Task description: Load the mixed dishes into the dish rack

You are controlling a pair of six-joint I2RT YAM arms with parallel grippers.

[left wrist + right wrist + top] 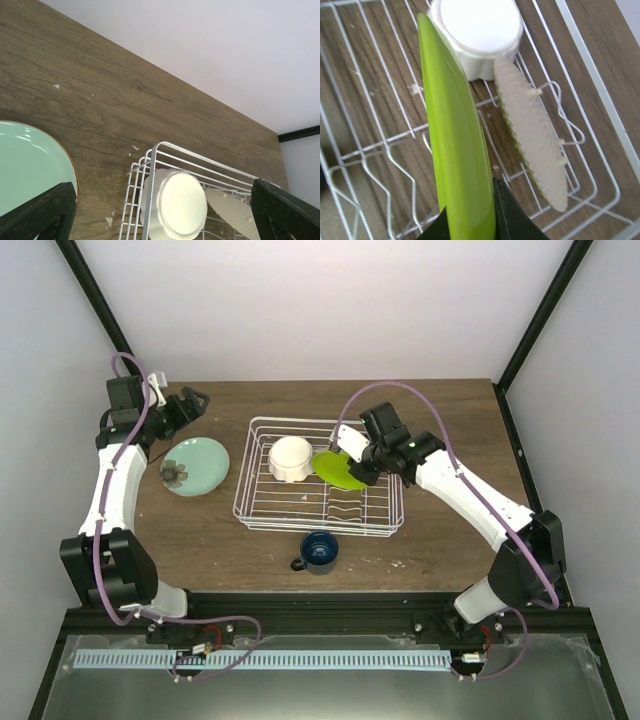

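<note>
The white wire dish rack stands mid-table. A cream scalloped bowl lies upside down in its far left part, also in the left wrist view. A flat cream plate stands on edge in the slots beside the bowl. My right gripper is shut on the lime-green dish, holding it over the rack slots. The mint-green plate lies flat left of the rack. The dark blue mug stands on the table in front of the rack. My left gripper is open and empty, high over the far left.
A small dark grey flower pattern is printed near the mint plate's left edge. Black frame posts stand at the back corners, with walls close behind the table. The rack's near slots hold nothing.
</note>
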